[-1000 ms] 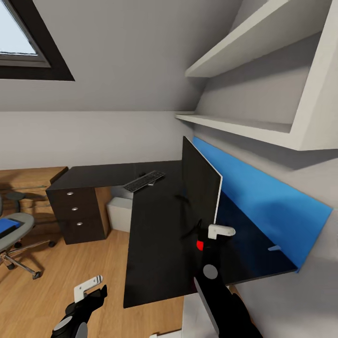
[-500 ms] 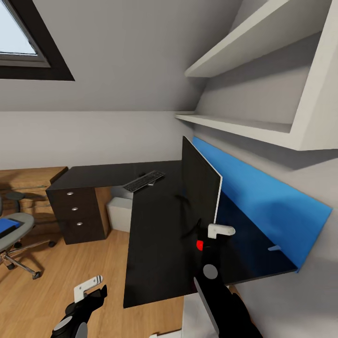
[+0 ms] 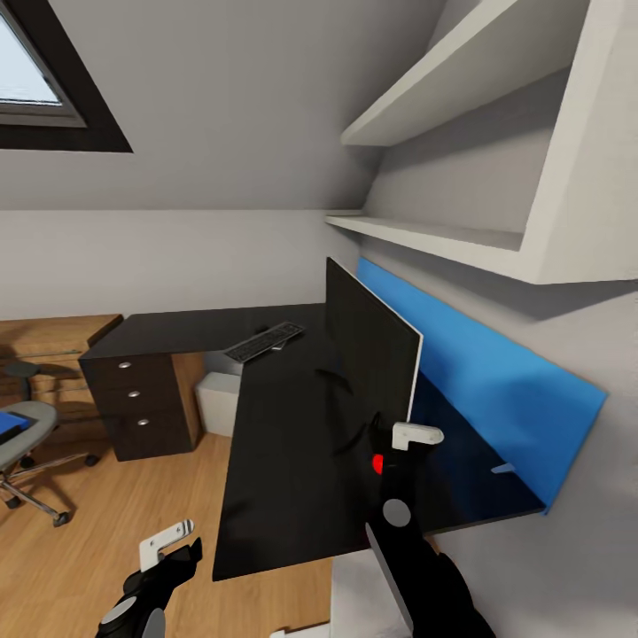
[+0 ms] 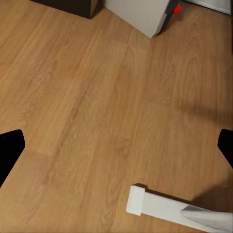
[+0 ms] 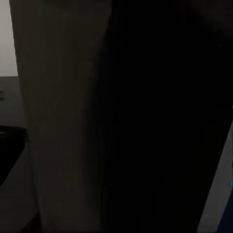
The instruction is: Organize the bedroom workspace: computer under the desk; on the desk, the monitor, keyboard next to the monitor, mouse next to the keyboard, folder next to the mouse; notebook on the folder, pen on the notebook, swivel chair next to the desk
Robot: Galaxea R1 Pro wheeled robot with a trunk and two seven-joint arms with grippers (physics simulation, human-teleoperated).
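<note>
The black monitor stands upright on the long black desk, edge-on to me. Its dark face sits close in the right wrist view. My right gripper is at the monitor's near lower corner, open, with one white finger beside the edge. The keyboard lies at the desk's inner corner. Under the desk stands the light grey computer. At far left is the swivel chair with the blue folder on its seat. My left gripper hangs open over the floor. Mouse, notebook and pen are out of view.
A black drawer unit with silver knobs carries the desk's far end. A blue wall panel runs behind the monitor, and white shelves hang above it. A low wooden shelf unit stands by the chair. A white leg foot rests on the wooden floor.
The whole view has shifted left, so the camera moved. The monitor's near edge stays by my right gripper while its far edge swung left. Both grippers look unchanged.
</note>
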